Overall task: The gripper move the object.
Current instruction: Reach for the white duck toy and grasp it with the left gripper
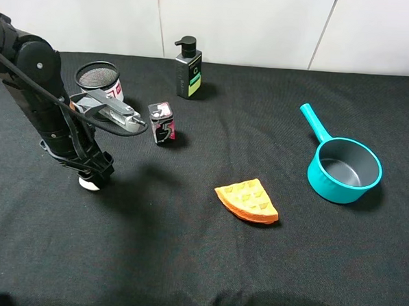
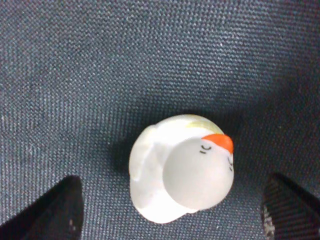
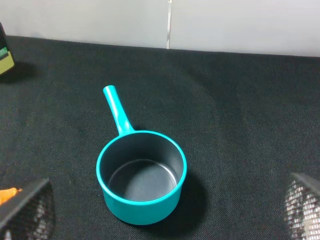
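Observation:
The small white duck toy with an orange-red beak sits on the black cloth. In the exterior high view it only peeks out under the left arm's end. My left gripper is low over it and open, with one black fingertip on each side of the duck and a gap to each. It also shows in the exterior high view. My right gripper is open and empty, held up in front of the teal saucepan.
An orange waffle wedge lies mid-table. The teal saucepan stands on the right. A dark soap bottle, a small black box and a mesh-topped can stand at the back left.

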Motion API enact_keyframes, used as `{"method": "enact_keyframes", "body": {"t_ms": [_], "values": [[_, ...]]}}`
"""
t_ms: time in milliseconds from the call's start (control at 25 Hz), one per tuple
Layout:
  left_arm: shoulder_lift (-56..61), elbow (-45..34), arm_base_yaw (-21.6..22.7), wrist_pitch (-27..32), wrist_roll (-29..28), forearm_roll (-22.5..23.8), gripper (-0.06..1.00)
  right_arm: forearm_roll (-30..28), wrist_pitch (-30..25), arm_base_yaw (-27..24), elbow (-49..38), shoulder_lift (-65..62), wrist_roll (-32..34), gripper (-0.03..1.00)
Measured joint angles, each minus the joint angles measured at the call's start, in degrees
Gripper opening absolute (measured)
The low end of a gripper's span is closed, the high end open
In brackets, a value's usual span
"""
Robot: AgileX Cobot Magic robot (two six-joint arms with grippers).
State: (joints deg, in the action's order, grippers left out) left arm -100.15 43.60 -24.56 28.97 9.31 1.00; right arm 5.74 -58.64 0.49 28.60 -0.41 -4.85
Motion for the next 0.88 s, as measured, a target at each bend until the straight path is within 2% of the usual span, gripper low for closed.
{"method": "enact_keyframes", "body": {"t_ms": [880], "values": [[0.0,0.0,0.0,-1.7,-1.2,0.7,0.76,0.0,0.0,0.0,0.0,0.0,0.0,0.69]]}}
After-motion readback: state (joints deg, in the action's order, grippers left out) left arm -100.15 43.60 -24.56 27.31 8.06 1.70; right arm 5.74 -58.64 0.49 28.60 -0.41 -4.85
